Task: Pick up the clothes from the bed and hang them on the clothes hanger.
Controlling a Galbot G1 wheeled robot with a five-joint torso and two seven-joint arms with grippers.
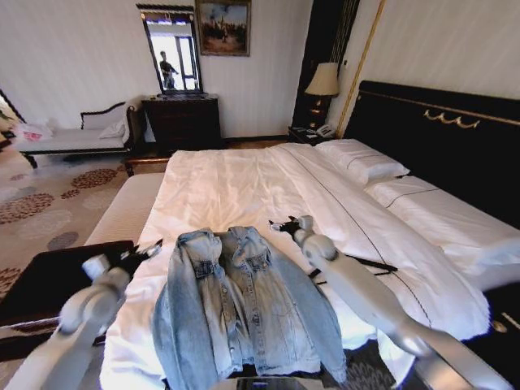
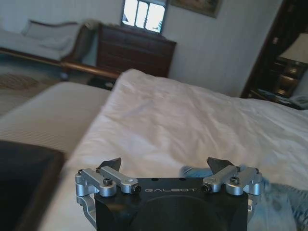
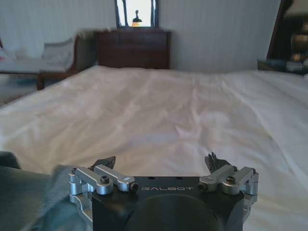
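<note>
Denim jacket lay flat on the bed's near end, left pincer and right pincer both spread beside its shoulders, so pickup hadn't started; next move probably was the right pincer going back toward the hanger.

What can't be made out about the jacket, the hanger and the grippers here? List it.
- Denim jacket: hem cut off by the head view's bottom edge.
- Clothes hanger: mostly hidden behind the right arm in the head view; hook not visible.
- Left gripper and right gripper: open, holding nothing, above the bed.
</note>
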